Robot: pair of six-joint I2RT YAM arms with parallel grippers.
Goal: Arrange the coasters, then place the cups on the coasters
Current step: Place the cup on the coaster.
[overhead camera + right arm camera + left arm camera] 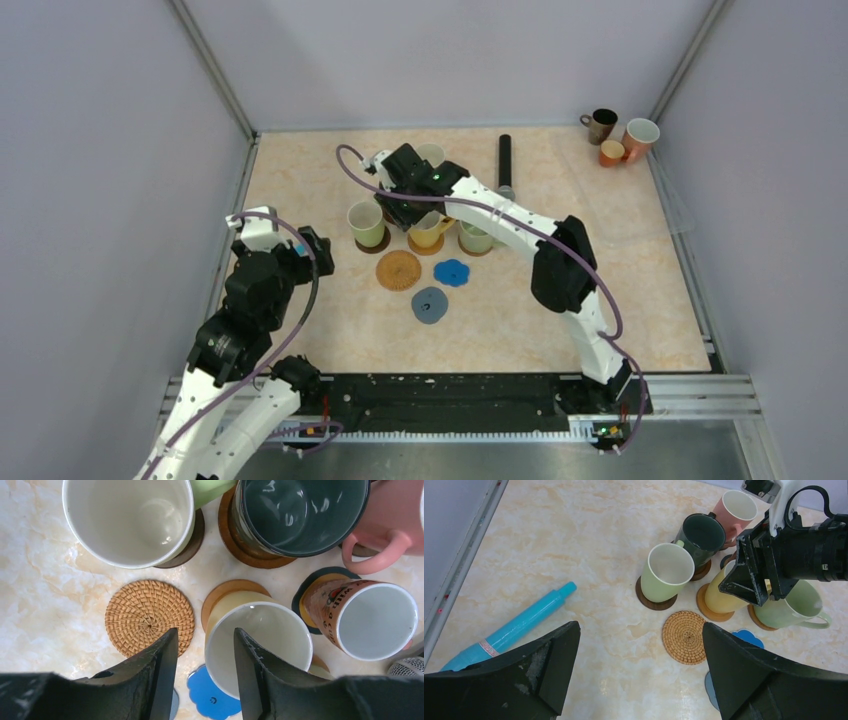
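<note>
Raising the right hand (205, 635) straight up, jaws parted astride the yellow ceramic mug's (260, 642) rim, should leave it settled on its tan round coaster (225, 591); left hand (640, 630) gapes wide, empty

Nine cups (366, 223), nine coasters (399, 270).
Six cups stand clustered, three apart in the corner — six coasters lie under cups, three bare; one black cylinder (505, 160), one blue tube (514, 627).

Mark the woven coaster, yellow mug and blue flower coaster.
woven coaster (684, 637): left wrist view, centre of the weave.
yellow mug (265, 642): right wrist view, white inside.
blue flower coaster (452, 272): top external view, middle of the flower.
</note>
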